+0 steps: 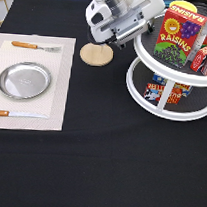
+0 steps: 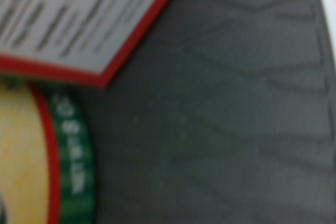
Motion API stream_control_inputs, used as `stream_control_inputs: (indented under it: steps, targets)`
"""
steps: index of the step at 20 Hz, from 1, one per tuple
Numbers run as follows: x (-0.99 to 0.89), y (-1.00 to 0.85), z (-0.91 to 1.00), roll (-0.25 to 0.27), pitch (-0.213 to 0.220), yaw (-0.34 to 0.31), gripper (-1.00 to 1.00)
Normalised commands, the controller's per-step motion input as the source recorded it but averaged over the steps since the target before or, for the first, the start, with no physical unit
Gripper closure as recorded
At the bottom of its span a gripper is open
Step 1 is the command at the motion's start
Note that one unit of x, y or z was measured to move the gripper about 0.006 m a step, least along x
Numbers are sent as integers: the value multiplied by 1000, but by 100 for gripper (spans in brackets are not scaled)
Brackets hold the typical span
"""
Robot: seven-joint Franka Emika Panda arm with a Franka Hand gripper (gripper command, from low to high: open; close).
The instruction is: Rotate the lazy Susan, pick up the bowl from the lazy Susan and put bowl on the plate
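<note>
The lazy Susan (image 1: 142, 91) stands at the exterior view's right, white with two tiers. The black bowl (image 1: 204, 5) shows partly on its upper tier at the exterior view's top right, behind a raisins box (image 1: 179, 35). My gripper (image 1: 130, 29) hangs at the left edge of the upper tier, next to the raisins box and apart from the bowl. The silver plate (image 1: 24, 80) lies bare on a pale placemat (image 1: 57, 93) at the exterior view's left. The wrist view shows a dark grey ribbed surface (image 2: 225, 125), a red-edged box corner (image 2: 75, 35) and a can's yellow label with a green band (image 2: 45, 165).
A round wooden coaster (image 1: 96, 54) lies between the placemat and the lazy Susan. A fork (image 1: 35, 46) and a knife (image 1: 13, 113) flank the plate. More boxes and cans sit on both tiers (image 1: 165, 91). A black cloth (image 1: 102, 166) covers the table.
</note>
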Motion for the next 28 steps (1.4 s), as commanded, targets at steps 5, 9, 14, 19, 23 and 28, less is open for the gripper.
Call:
stream_control_inputs:
  steps: [5, 9, 14, 19, 23, 28]
  targets:
    - [823, 2, 8, 10, -2, 0, -100]
    - [747, 5, 0, 31, -26, 0, -100]
    - [686, 106, 30, 52, -13, 20, -100]
    - [96, -25, 318, 83, -51, 21, -100]
    - [-557, -38, 644, 3, -36, -21, -100]
    - [-889, 0, 446, -9, -18, -59, -100]
